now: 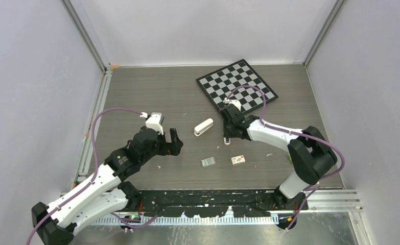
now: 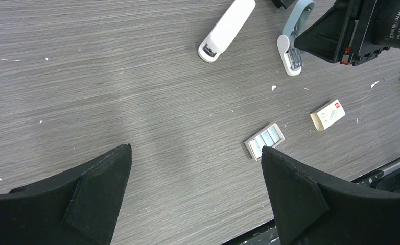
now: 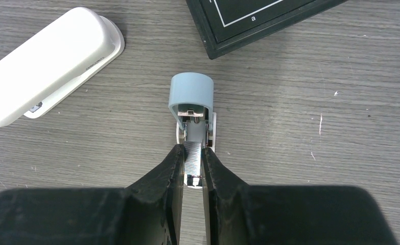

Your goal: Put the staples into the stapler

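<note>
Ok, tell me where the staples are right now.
In the top view, the staples lie on the table toward its near edge, about midway between the arms and just left of the small box.

Right end effector (image 3: 192,153) pinching staples (image 3: 192,164) (silvery strip), blue-capped stapler (image 3: 190,92) just ahead

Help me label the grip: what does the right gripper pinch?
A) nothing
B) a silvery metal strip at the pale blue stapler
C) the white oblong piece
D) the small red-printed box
B: the right wrist view shows the right gripper shut on the silvery metal strip at the pale blue stapler.
</note>
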Robot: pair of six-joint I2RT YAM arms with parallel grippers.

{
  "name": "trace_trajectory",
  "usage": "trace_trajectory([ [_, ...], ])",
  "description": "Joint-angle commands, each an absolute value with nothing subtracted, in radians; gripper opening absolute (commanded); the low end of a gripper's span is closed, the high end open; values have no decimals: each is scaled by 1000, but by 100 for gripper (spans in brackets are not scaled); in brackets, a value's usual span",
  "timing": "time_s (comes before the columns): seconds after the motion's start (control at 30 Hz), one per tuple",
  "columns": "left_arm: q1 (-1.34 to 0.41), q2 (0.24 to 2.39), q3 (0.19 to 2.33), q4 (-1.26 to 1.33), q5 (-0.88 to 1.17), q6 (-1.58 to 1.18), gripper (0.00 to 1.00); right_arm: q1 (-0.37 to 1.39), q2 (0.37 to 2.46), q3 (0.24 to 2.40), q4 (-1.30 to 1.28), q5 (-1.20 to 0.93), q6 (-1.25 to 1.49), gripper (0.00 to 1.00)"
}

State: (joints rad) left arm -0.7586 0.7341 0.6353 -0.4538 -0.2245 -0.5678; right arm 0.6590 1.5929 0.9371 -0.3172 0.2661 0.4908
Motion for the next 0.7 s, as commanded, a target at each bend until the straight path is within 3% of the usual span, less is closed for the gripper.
trace_trajectory([
  [0.0, -762, 721, 635, -421, -240, -568, 100, 654, 1603, 939, -282, 268, 481, 22],
  [0.67, -762, 724, 628, -414, -243, -569, 100, 652, 1612, 939, -279, 265, 477, 22],
])
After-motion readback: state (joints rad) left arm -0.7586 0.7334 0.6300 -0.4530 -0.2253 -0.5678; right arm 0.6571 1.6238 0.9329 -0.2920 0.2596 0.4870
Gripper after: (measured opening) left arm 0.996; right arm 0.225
